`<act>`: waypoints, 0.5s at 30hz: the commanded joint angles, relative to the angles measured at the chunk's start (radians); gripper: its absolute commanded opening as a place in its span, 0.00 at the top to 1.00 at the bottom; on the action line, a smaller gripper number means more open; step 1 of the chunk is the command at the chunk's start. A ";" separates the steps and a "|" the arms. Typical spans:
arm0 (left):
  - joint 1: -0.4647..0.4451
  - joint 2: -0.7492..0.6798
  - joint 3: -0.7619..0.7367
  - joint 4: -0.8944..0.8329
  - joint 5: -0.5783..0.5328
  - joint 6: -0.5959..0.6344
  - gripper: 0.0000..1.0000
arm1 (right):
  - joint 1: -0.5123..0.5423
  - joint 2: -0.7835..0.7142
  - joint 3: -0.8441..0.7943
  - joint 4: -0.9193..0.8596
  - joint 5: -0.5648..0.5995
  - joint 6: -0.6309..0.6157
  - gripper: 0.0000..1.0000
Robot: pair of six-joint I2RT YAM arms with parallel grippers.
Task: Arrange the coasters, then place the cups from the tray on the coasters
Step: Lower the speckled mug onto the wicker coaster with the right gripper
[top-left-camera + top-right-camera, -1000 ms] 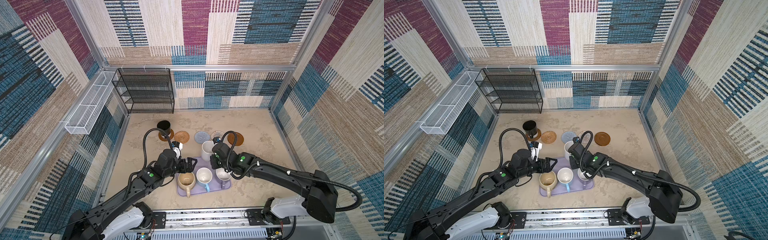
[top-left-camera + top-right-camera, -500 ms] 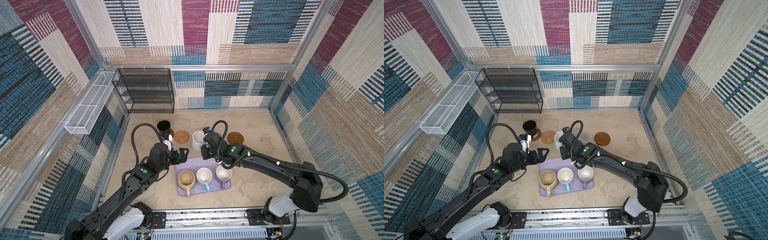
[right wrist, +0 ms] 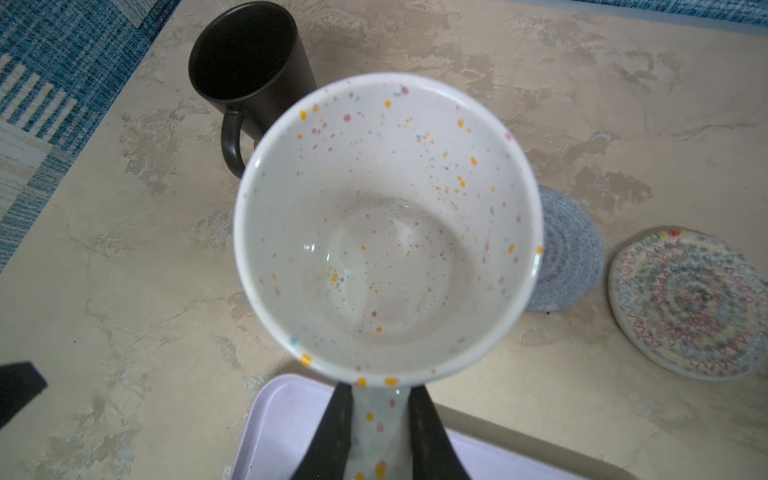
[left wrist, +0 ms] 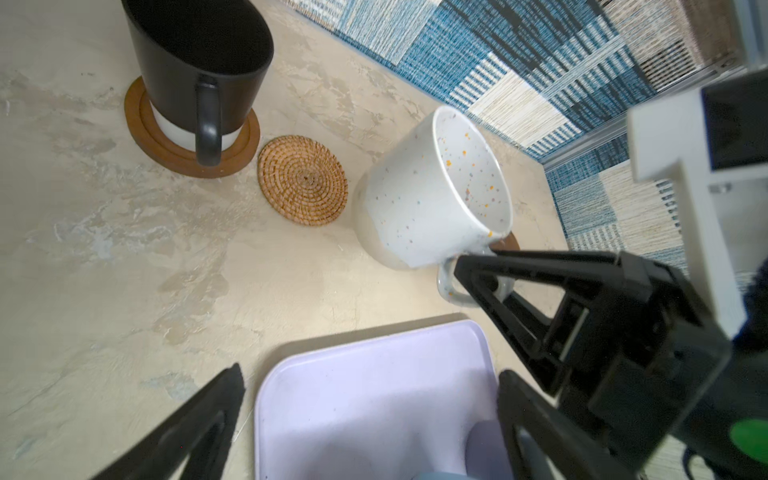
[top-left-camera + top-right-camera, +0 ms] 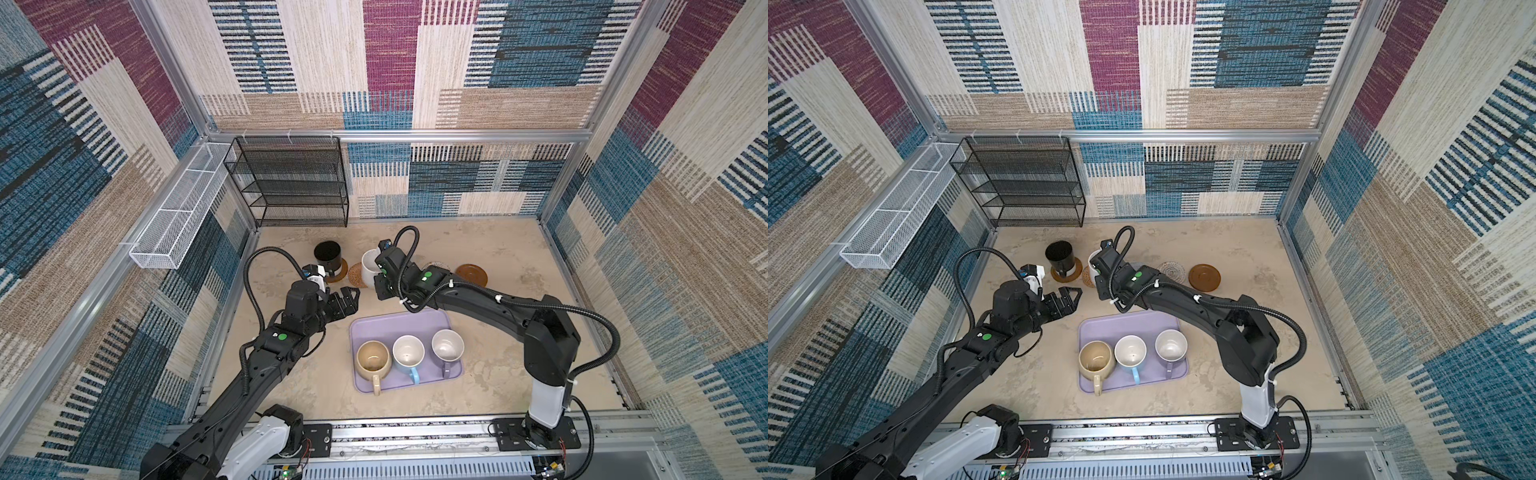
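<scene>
— Which item is in hand?

— Speckled white mug (image 3: pixel 386 224): one, tilted, pinched at its handle by your right gripper (image 3: pixel 379 392). It is clear of the tray (image 5: pixel 399 324) and hangs by the rattan coaster (image 4: pixel 302 180) and the blue-grey coaster (image 3: pixel 569 253); I cannot tell which of the two it is over. Your left gripper (image 5: pixel 349 299): spread wide, empty, just past the tray's corner nearest the coasters.

— The rest of the stock?

— Black mug (image 4: pixel 199 62): set on a brown saucer (image 4: pixel 245 137), done. Beige mug (image 5: pixel 374 359), light blue mug (image 5: pixel 408 353), lavender mug (image 5: pixel 447 345): upright on the tray, three to go. White-grey coaster (image 3: pixel 685 303), second brown saucer (image 5: pixel 471 274): bare.

— Next move?

— By my reckoning you are mid-placement of cup two. You will need to level the mug, centre it over one free coaster and lower it until the base sits flat. Then let go of the handle without nudging the black mug beside it.
</scene>
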 commanded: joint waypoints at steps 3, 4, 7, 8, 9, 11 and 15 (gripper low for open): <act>0.027 0.019 -0.003 0.048 -0.006 0.005 0.08 | -0.006 0.100 0.114 0.061 0.043 0.046 1.00; 0.035 0.021 -0.008 0.053 -0.002 0.000 0.08 | -0.006 0.118 0.133 0.061 0.043 0.052 1.00; 0.066 0.019 -0.034 0.077 0.020 -0.014 0.09 | -0.009 0.170 0.177 0.064 0.058 0.071 1.00; 0.074 0.018 -0.040 0.080 0.025 -0.015 0.09 | -0.009 0.187 0.196 0.062 0.068 0.080 1.00; 0.079 0.020 -0.043 0.079 0.027 -0.016 0.09 | -0.009 0.208 0.217 0.051 0.081 0.087 1.00; 0.084 0.021 -0.050 0.078 0.027 -0.012 0.09 | -0.010 0.251 0.269 0.029 0.092 0.094 1.00; 0.086 0.020 -0.061 0.075 0.012 -0.010 0.09 | -0.011 0.314 0.336 0.015 0.091 0.110 1.00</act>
